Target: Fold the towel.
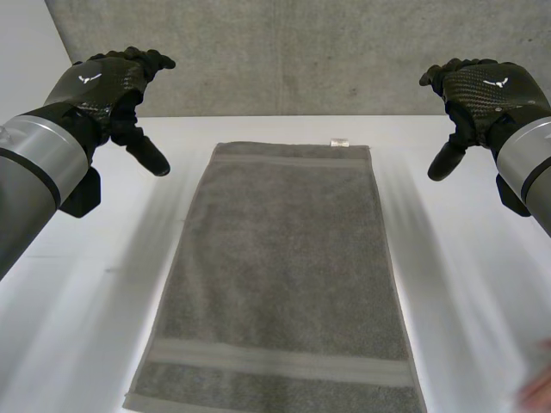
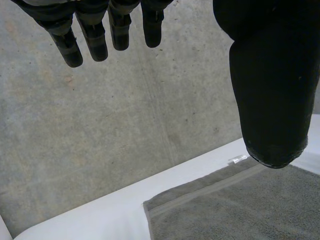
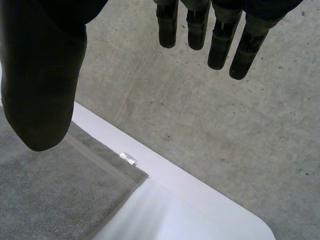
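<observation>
Grey towel [image 1: 284,275] lies flat and unfolded down the middle of the white table [image 1: 469,284], little tag [image 1: 340,143] on its far edge. Left hand [image 1: 108,86] and right hand [image 1: 482,86] hover either side of the far end, fingers loosely spread, thumbs apart, holding nothing. My guess is they're held up ready to grab the towel.

L hand [image 1: 108,90] and R hand [image 1: 482,90] are both held up, well apart, 1 at each side, backs toward the head cam. Both are relaxed and hold nothing. L fingers [image 2: 95,35] are straight, L thumb [image 2: 272,100] set apart. Same w/ R: R fingers [image 3: 220,40] straight, R thumb [image 3: 42,85] apart. Grey L forearm [image 1: 34,163] and R forearm [image 1: 527,155] angle inward.
</observation>
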{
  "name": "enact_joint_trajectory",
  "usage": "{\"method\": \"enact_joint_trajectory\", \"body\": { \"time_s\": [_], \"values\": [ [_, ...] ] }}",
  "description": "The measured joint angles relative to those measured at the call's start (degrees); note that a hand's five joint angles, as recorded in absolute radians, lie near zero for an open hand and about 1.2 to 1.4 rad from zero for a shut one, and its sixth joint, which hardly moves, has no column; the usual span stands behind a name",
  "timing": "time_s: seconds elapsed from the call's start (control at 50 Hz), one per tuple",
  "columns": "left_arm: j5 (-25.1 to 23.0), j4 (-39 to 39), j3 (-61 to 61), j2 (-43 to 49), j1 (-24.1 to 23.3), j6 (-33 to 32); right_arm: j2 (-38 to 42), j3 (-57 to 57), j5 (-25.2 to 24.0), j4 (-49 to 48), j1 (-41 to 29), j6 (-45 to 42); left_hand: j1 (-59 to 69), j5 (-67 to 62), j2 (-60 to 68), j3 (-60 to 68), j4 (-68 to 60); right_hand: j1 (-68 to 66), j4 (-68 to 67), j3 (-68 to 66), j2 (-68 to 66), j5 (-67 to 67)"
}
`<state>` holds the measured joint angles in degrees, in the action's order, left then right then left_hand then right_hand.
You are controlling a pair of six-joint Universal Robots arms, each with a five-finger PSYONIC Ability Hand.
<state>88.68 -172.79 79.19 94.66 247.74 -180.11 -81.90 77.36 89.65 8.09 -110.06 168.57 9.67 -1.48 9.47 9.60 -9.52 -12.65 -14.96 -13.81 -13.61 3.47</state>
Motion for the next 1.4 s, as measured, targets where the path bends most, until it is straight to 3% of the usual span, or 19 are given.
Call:
{"method": "enact_joint_trajectory", "body": {
  "time_s": [0.58,0.9,1.16,1.4],
  "values": [
    [-0.01,0.15,0.72,0.81,-0.25,-0.23,1.5,0.06,-1.48,1.22,-0.06,-0.08,0.0,0.0,0.0,0.0,0.0,0.0,0.0,0.0,0.0,0.0],
    [-3.26,-5.35,14.56,1.37,0.12,-4.34,3.59,15.57,-10.79,4.67,-0.63,-10.18,0.0,0.0,0.0,0.0,0.0,0.0,0.0,0.0,0.0,0.0],
    [-4.8,-20.25,31.51,2.16,1.84,-8.22,3.35,32.59,-19.62,-3.52,-0.57,-16.11,0.0,0.0,0.0,0.0,0.0,0.0,0.0,0.0,0.0,0.0],
    [-4.7,-21.09,34.5,6.01,1.99,-8.16,3.59,38.68,-23.71,-7.73,-0.85,-16.98,0.0,0.0,0.0,0.0,0.0,0.0,0.0,0.0,0.0,0.0]
  ]
}}
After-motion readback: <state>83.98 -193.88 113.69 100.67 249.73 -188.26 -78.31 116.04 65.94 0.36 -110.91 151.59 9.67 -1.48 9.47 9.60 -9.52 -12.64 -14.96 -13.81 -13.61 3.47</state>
